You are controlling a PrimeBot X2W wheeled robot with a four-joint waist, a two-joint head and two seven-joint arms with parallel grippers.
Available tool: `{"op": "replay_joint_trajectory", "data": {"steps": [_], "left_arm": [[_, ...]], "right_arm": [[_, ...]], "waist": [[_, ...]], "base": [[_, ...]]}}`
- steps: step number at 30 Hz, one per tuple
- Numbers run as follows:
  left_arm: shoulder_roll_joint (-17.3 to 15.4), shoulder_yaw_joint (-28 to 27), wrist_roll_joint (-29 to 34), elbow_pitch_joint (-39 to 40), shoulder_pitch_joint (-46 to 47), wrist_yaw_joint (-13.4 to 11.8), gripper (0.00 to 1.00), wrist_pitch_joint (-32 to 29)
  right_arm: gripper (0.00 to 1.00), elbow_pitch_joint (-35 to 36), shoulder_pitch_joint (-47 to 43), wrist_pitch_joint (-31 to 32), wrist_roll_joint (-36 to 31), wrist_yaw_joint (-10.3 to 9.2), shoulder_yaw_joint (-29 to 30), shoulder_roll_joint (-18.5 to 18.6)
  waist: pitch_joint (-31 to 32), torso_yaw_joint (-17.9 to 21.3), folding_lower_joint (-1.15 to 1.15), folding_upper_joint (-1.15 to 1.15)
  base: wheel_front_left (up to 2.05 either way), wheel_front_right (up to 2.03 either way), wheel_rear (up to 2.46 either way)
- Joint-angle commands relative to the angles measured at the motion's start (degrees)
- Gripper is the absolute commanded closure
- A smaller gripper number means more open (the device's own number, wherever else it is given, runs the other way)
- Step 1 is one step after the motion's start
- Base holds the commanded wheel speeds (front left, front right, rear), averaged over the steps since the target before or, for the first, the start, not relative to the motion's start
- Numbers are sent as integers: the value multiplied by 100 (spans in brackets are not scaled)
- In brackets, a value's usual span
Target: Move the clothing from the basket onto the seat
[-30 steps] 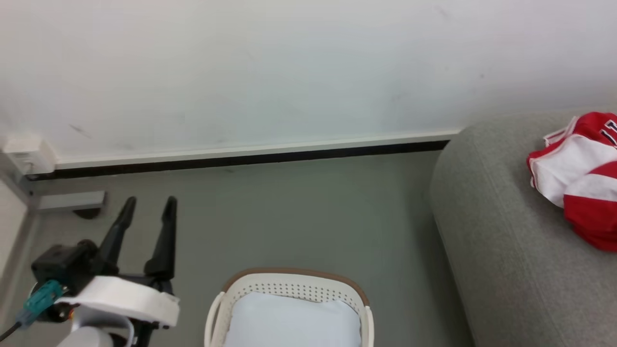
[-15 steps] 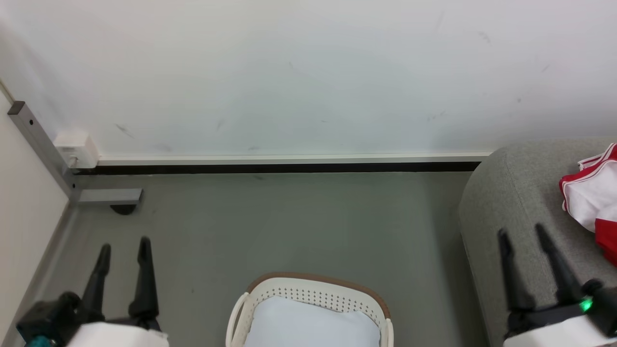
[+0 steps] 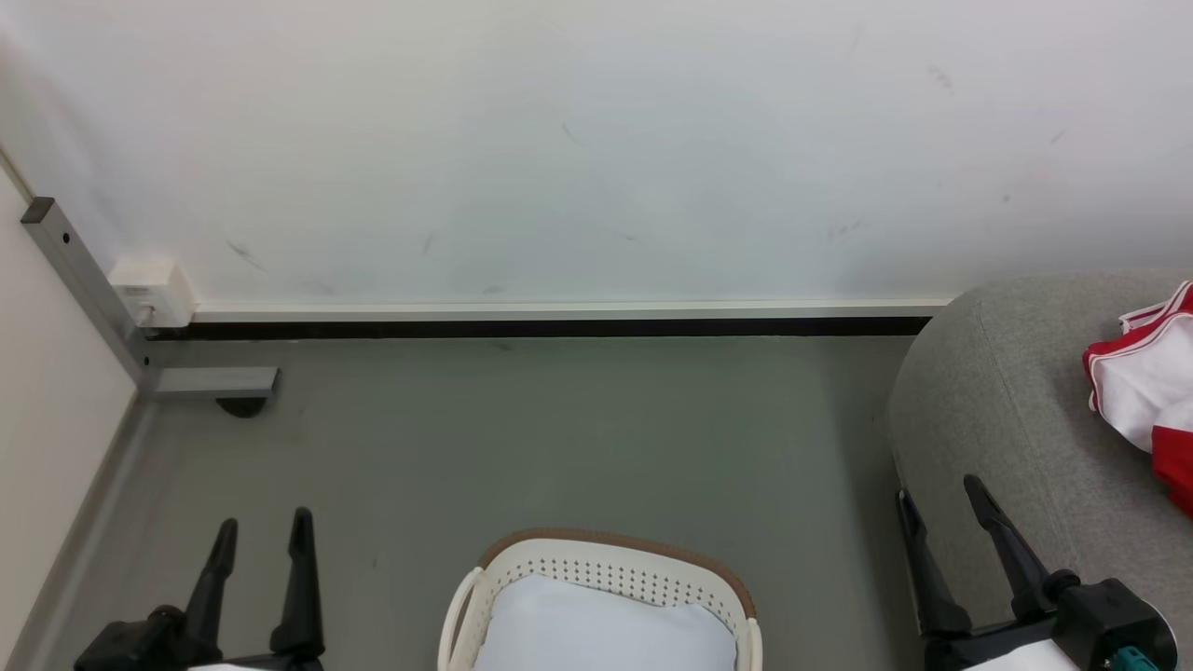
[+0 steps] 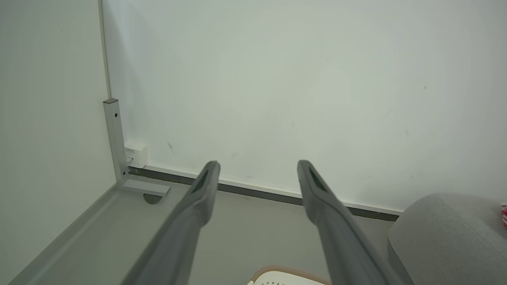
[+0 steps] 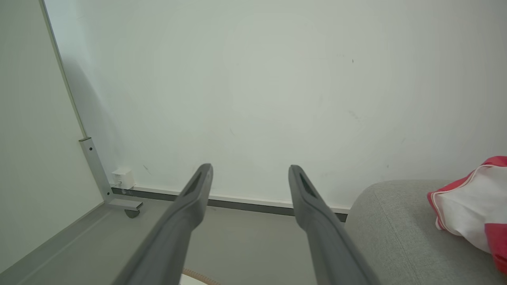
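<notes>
The red and white clothing [image 3: 1151, 401] lies on the grey seat [image 3: 1007, 419] at the right edge; the right wrist view has the clothing [image 5: 471, 211] on the seat [image 5: 396, 229] too. At the bottom centre stands the cream basket [image 3: 610, 568], holding a pale bluish-white pad [image 3: 606, 629] and no red fabric that I can see. My left gripper [image 3: 263, 524] is open at the lower left, left of the basket. My right gripper [image 3: 937, 487] is open at the lower right, over the seat's near end. In the wrist views, the left gripper [image 4: 256, 164] and the right gripper [image 5: 248, 168] point at the wall, with nothing between their fingers.
A white wall with a dark baseboard [image 3: 541, 326] closes the far side. A grey metal post with a foot [image 3: 210, 380] and a small white box [image 3: 149, 284] stand in the left corner. Grey floor [image 3: 559, 429] lies between the basket and the wall.
The camera has swung left, so the seat and clothing slid toward the right edge. Both grippers have sunk lower in the head view; the right one came into view half a second ago.
</notes>
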State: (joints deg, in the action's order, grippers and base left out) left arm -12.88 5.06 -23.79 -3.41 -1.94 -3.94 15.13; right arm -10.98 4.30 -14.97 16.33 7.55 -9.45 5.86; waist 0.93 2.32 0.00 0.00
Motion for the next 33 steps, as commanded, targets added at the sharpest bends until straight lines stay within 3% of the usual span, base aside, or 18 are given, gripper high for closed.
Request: {"op": "replay_joint_trajectory", "data": {"steps": [1, 15, 16, 19, 33], "left_arm": [[43, -70, 126, -48, 27, 61, 0, 2], [429, -489, 493, -307, 32, 478, 0, 2], [432, -485, 487, -309, 23, 476, 100, 0], [518, -455, 465, -457, -28, 489, 100, -12], [604, -601, -899, -576, 149, 612, 100, -424]], "right_arm": [[0, -27, 38, -24, -40, -13, -8, 40], [0, 69, 6, -24, -25, -13, -13, -10], [100, 45, 22, -7, -11, 1, -12, -24], [100, -68, -64, 7, 10, 1, -21, -44], [100, -99, -14, 343, 1499, 0, 206, -31]], "waist": [[0, -4, 0, 0], [4, 23, 0, 0], [4, 23, 0, 0], [4, 22, 0, 0], [-9, -6, 0, 0]], "base": [[0, 0, 0], [0, 0, 0], [0, 0, 0], [0, 0, 0], [0, 0, 0]]}}
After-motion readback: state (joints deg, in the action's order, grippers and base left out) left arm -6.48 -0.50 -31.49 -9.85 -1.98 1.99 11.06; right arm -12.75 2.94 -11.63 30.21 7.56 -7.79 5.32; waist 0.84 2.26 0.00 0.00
